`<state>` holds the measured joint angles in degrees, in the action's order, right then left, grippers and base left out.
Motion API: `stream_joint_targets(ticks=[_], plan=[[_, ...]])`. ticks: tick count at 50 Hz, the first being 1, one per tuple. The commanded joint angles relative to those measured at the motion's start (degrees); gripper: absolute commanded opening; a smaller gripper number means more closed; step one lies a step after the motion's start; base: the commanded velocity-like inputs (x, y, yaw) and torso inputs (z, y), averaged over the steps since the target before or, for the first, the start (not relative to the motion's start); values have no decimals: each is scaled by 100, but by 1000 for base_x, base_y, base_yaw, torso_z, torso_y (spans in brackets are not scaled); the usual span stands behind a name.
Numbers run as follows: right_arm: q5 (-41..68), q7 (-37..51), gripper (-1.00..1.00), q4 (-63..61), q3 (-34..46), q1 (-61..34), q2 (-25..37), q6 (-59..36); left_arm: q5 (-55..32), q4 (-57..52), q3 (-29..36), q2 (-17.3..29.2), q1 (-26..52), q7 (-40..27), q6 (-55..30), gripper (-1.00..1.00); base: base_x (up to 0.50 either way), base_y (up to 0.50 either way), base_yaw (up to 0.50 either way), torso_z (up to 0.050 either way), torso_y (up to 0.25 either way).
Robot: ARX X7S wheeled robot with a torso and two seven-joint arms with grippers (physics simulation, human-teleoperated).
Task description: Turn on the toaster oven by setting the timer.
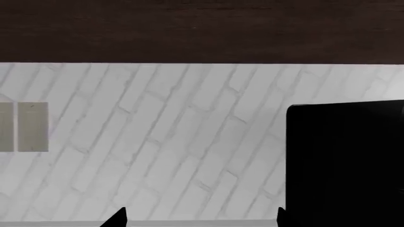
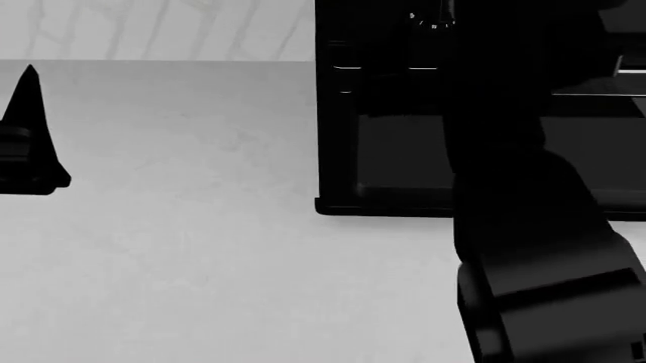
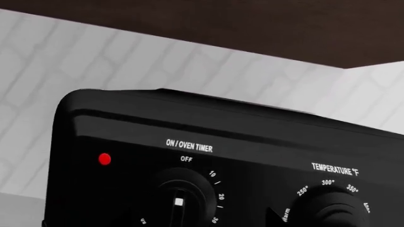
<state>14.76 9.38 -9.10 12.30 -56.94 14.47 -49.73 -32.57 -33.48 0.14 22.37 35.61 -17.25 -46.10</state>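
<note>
The toaster oven [image 2: 404,151] is a black box at the back right of the counter. The right wrist view shows its control panel [image 3: 208,142] close up: a red light [image 3: 105,159], the ON/OVEN TIMER dial [image 3: 180,201] with a white square mark, and the temperature dial [image 3: 334,213]. My right gripper [image 3: 196,222] is right in front of the timer dial. One dark fingertip [image 3: 273,216] shows clear of the dial's side, so the jaws stand open. My left gripper [image 1: 200,220] is open and empty, facing the wall beside the oven's side [image 1: 344,161].
A white brick backsplash [image 1: 158,142] with an outlet plate [image 1: 31,126] runs behind the grey counter [image 2: 181,249]. A dark cabinet [image 1: 202,28] hangs above. My right arm [image 2: 525,257] covers much of the oven's front. A left finger [image 2: 30,128] shows at far left.
</note>
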Motion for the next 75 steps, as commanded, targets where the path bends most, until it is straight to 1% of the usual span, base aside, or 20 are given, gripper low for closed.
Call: stream_joint_targets(ticks=[1, 15, 36, 37, 57, 67, 75], plan=[[-6, -26, 100, 258, 54, -69, -24, 138, -11, 18, 0, 23, 13, -16, 15, 100, 0, 0, 0, 0, 0], [-39, -117, 100, 898, 164, -171, -117, 521, -21, 39, -26, 63, -17, -24, 61, 100, 0, 0, 0, 0, 0], [-19, -145, 100, 1103, 229, -299, -106, 595, -46, 17, 7, 92, 21, -78, 36, 100, 12, 1, 7, 0, 0], [-24, -127, -100, 1067, 235, -303, -102, 569, -53, 11, 6, 93, 29, -83, 27, 100, 16, 0, 10, 0, 0], [61, -63, -100, 677, 271, -436, -53, 244, -124, -88, 27, 120, 55, -146, -39, 100, 16, 0, 8, 2, 0], [267, 150, -100, 298, -107, -378, -135, 97, -194, -203, 8, 148, 26, -183, -91, 100, 3, 0, 3, 1, 0], [388, 236, -100, 113, -246, -452, -195, -16, -230, -230, -3, 158, 44, -205, -107, 100, -6, 0, -2, 0, 3]])
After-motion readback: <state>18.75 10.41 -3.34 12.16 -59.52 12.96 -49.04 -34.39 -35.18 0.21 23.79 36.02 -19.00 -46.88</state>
